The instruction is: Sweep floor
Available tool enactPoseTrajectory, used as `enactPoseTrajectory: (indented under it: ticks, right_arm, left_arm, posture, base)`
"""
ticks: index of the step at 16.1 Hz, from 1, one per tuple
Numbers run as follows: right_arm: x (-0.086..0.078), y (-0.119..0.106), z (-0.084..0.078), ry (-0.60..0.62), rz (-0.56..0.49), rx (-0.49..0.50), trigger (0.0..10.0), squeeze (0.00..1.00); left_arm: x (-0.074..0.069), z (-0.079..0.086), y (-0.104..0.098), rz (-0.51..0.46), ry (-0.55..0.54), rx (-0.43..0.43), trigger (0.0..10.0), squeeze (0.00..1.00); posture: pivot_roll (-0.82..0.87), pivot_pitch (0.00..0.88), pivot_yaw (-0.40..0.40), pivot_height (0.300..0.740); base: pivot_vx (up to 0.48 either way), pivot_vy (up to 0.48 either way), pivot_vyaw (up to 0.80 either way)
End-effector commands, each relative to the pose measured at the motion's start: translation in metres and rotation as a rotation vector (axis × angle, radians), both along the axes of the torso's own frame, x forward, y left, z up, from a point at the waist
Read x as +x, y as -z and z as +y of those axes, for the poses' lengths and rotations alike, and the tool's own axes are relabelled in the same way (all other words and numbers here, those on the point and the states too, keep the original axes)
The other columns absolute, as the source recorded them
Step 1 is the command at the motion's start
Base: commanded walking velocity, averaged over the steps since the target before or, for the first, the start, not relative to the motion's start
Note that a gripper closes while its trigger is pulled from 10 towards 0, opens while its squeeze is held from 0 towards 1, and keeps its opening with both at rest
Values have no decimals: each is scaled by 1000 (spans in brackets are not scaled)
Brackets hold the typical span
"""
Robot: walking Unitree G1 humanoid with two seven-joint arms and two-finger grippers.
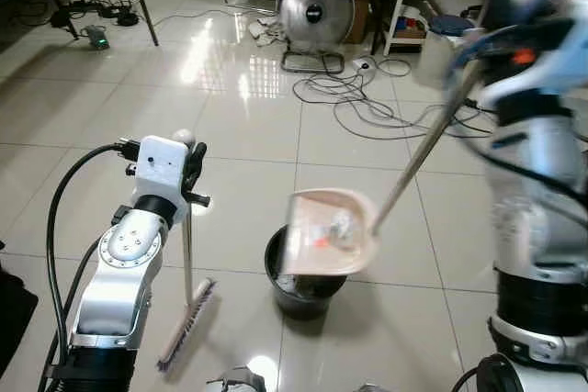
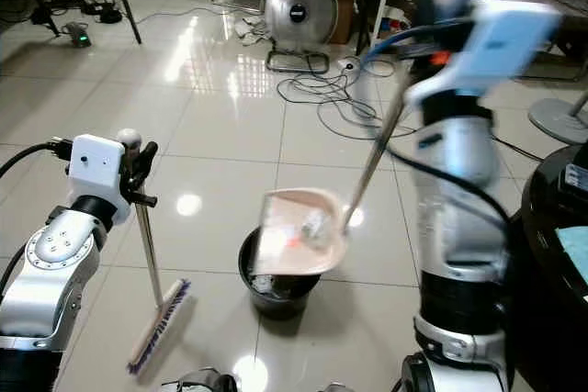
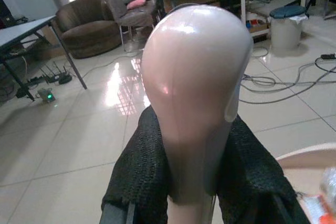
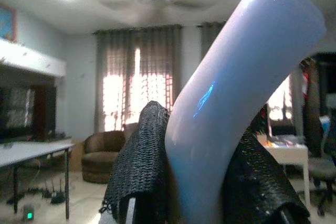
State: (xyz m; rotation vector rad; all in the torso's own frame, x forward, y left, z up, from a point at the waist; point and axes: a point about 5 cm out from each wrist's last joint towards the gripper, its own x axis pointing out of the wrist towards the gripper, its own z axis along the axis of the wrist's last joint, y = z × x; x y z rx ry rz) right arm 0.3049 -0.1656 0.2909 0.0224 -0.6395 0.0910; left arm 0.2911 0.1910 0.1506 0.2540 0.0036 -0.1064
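Observation:
My left gripper (image 1: 190,164) is shut on the rounded top of the broom handle (image 3: 195,98). The thin stick runs down to the broom head (image 1: 186,323), which rests on the tiled floor at my left. My right gripper (image 4: 197,182), raised high at the right, is shut on the pale bent grip of the dustpan handle (image 4: 236,93). The long handle slants down to the pink dustpan (image 1: 328,232), which hangs tilted over the black trash bin (image 1: 304,286). Scraps of litter (image 1: 333,229) lie in the pan.
A round floor fan (image 1: 316,11) stands at the back, with loose cables (image 1: 367,103) trailing over the tiles before it. A white shelf (image 1: 409,6) and a small bin are at the back right. A desk leg and power strip (image 1: 96,39) are back left.

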Motion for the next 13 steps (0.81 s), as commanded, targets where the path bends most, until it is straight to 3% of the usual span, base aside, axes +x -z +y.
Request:
enactPoseTrajectory:
  ticks: [1,6,10,13]
  right_arm:
    - [-4,-16,11,-33,-106,-65,10000,0]
    - [0,-16,39,-102,-182,-206,10000,0]
    - [-1,-4,69,-193,-183,-342,10000,0]
    - [-3,3,80,-235,-175,-391,10000,0]
  left_arm:
    - [0,-1,-3,-18,9,27,10000,0]
    - [-3,-1,-1,-12,1,26,10000,0]
    - [-4,-1,0,-8,-2,29,10000,0]
    - [-5,-1,1,-4,-5,28,10000,0]
  posture:
    - [72,37,1,740]
    - [74,42,-7,740]
    - [75,47,-12,740]
    - [74,50,-18,740]
  base:
    - [0,0,0]
    - [0,0,0]
    - [0,0,0]
    - [0,0,0]
